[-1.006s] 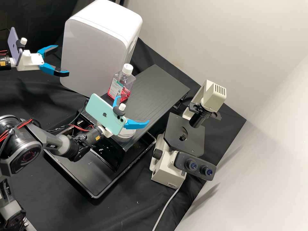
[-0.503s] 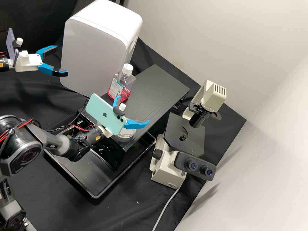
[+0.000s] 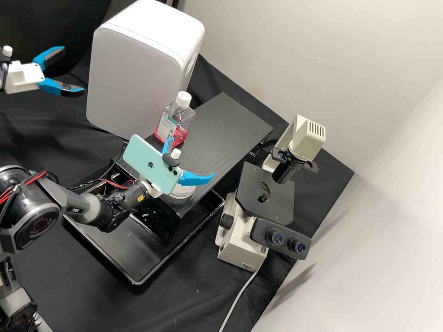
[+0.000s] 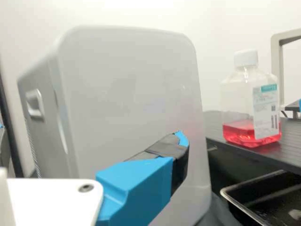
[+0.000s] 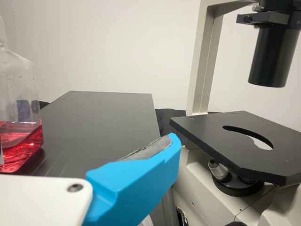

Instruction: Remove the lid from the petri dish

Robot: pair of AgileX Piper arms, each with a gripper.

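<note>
Right gripper spread wide, hovering over the petri dish at the black platform's near edge (dish mostly hidden, lid state unclear). Left gripper also spread, near the bench's far-left corner, beside the white box.

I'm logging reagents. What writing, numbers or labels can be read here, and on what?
Bottle: label print and a barcode, too blurred to read.
Right arm: small white mark, too small to read.
Microscope: tiny mark on its base, too small to read.
</note>
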